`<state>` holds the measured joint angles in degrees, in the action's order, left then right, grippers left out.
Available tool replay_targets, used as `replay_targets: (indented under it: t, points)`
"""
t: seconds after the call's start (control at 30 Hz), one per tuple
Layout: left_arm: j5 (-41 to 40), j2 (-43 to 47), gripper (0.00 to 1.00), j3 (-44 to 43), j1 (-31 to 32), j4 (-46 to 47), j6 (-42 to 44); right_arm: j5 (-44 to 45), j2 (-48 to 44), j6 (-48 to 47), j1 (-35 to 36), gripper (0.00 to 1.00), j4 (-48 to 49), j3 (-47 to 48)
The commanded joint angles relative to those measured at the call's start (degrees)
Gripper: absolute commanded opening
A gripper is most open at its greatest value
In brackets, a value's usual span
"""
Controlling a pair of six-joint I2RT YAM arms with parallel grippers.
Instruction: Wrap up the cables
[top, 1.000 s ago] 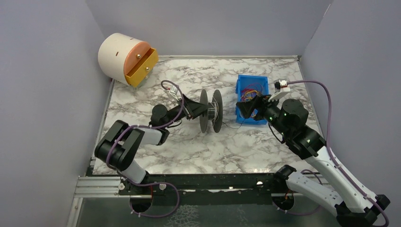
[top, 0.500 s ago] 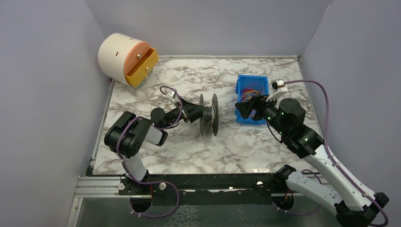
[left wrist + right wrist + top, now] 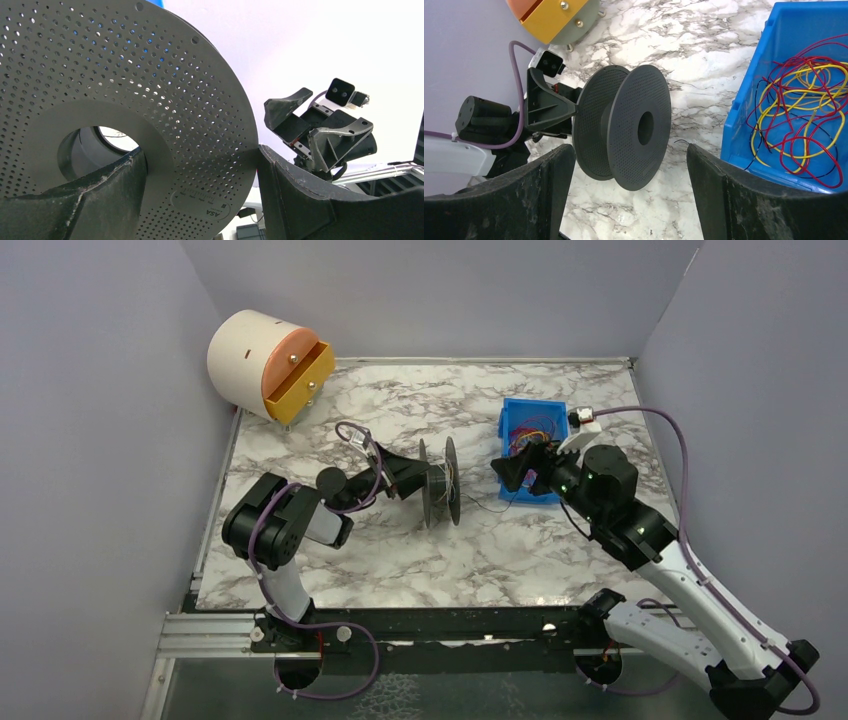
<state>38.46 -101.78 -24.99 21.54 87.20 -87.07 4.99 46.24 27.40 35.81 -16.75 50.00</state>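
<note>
Our left gripper (image 3: 200, 150) clamps one disc of the single two-disc spool (image 3: 654, 100), finger at the hub hole, finger at the rim; our right gripper (image 3: 629, 147) hangs spread wide, holding nothing. Beside it, the red, yellow and black cables (image 3: 799, 107) lie tangled in the one blue bin (image 3: 736, 115) on the table (image 3: 704, 50).
</note>
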Motion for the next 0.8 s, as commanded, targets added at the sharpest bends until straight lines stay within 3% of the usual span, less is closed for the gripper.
replay_targets:
  t: [0.0,0.4,0.57,0.77]
  points:
    - [2.7,-1.8,0.48,0.8,-0.5,13.9,1.3,-1.5,0.5,0.0,0.1,0.88,1.7,-0.1]
    - [3.6,-1.6,0.79,1.4,-1.3,13.0,2.2,-2.6,1.5,0.1,0.1,0.96,2.4,-0.4]
    - [3.6,-1.2,0.98,1.6,-1.3,11.5,3.1,-2.8,1.2,0.1,0.1,0.97,2.4,-0.8]
    - [3.5,-0.1,0.99,1.8,-1.4,10.6,3.5,-3.1,1.1,0.1,0.1,0.97,2.4,-1.1]
